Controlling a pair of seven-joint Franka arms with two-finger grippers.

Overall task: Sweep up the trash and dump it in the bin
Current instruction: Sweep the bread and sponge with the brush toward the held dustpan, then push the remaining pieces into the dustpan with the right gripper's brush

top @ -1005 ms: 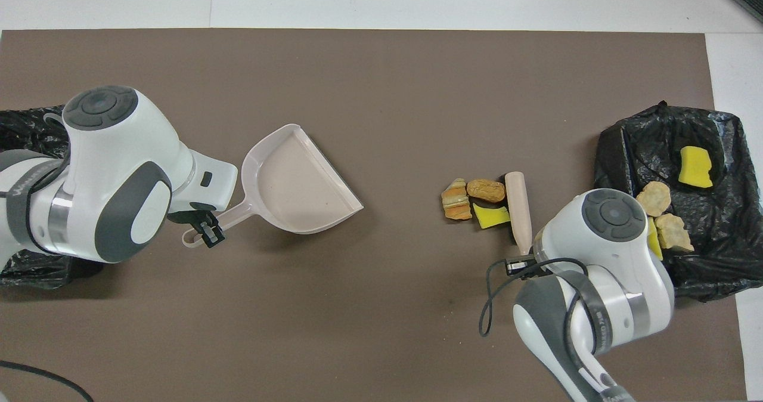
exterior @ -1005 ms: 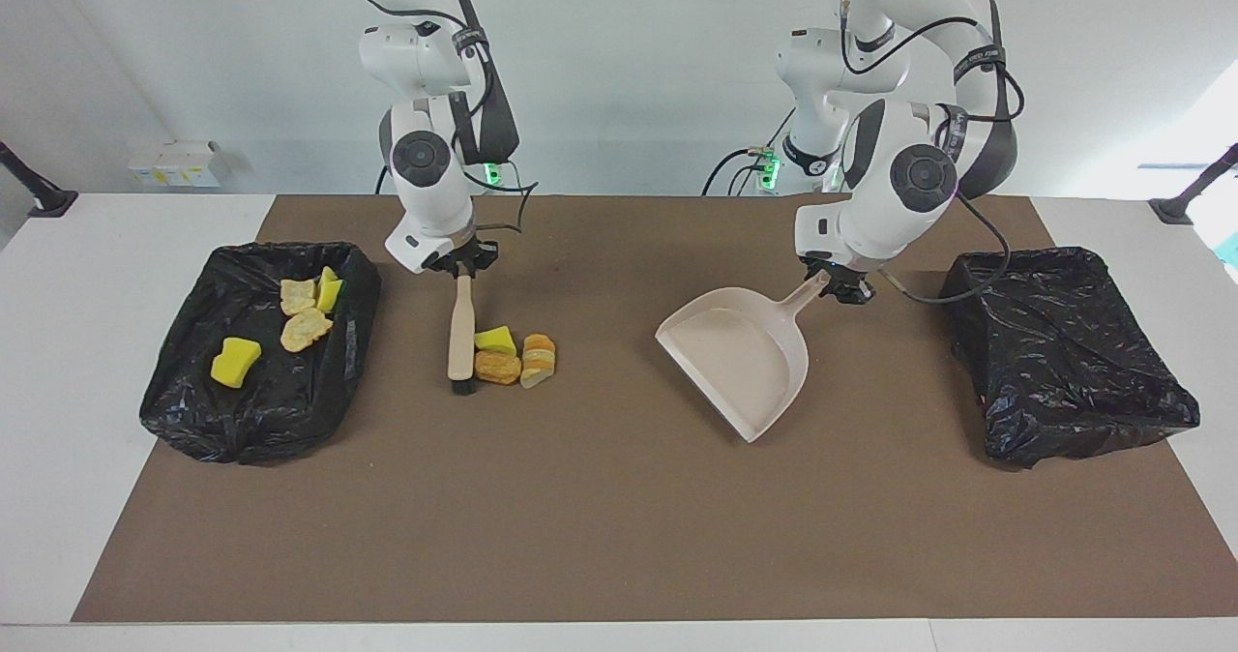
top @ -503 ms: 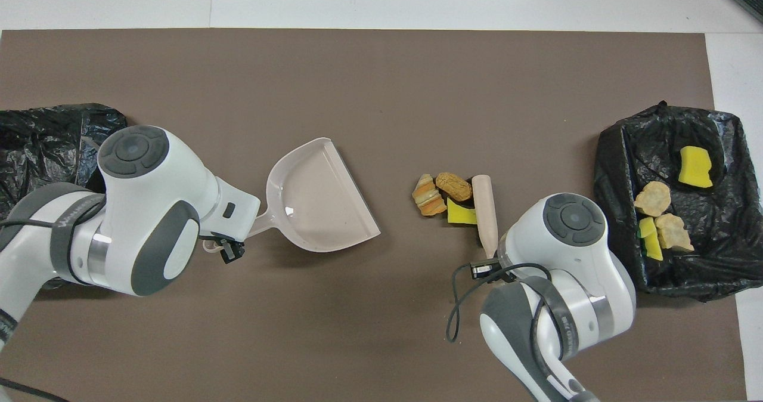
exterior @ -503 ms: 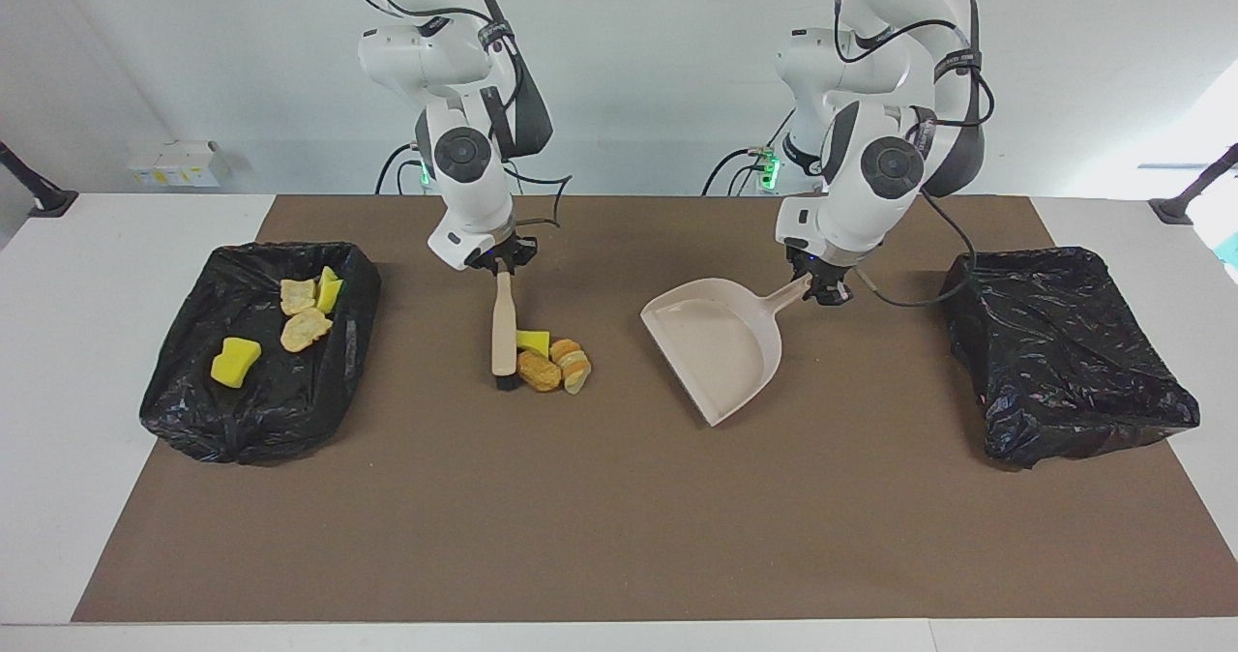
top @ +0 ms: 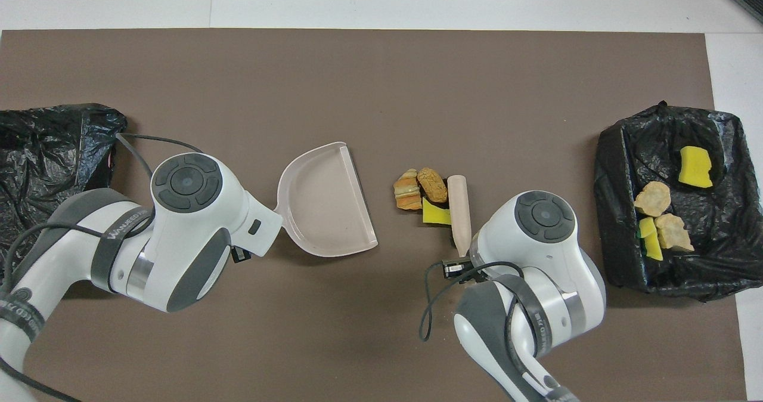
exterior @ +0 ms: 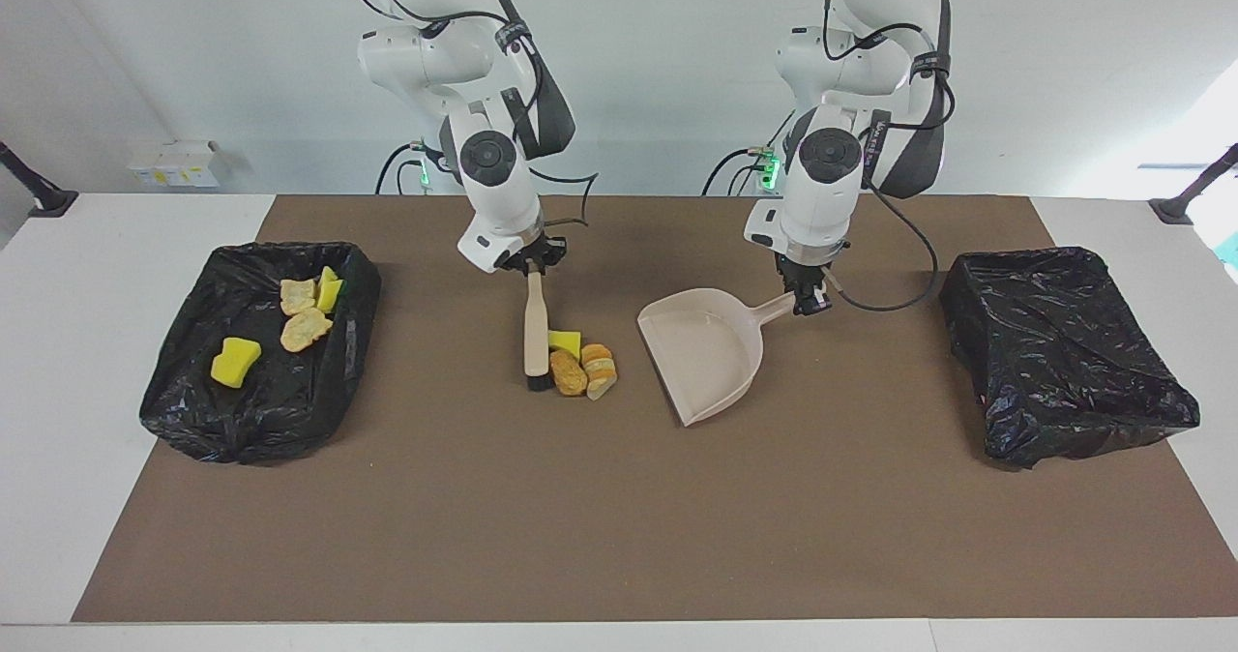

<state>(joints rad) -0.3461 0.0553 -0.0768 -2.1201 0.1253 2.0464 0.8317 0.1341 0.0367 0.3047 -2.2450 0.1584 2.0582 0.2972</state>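
Observation:
My right gripper [exterior: 530, 265] is shut on the handle of a beige brush [exterior: 535, 328], whose bristles rest on the mat. Three trash scraps lie against the brush on its dustpan side: a yellow sponge chunk [exterior: 566, 341], an orange-brown piece [exterior: 569, 373] and a layered bread-like piece [exterior: 600, 370]. They also show in the overhead view [top: 420, 190] beside the brush [top: 458, 211]. My left gripper [exterior: 808, 302] is shut on the handle of the beige dustpan [exterior: 701, 352], which is empty; its open mouth faces the scraps a short gap away [top: 325, 202].
A black-bagged bin [exterior: 280, 410] at the right arm's end holds several scraps, yellow [exterior: 235, 362] and pale beige [exterior: 305, 328]. A second black-bagged bin [exterior: 1064, 362] stands at the left arm's end. A brown mat [exterior: 619, 517] covers the table.
My right gripper has swept the brush and the three scraps toward the table's middle. My left gripper has brought the dustpan toward them and turned its mouth to face them.

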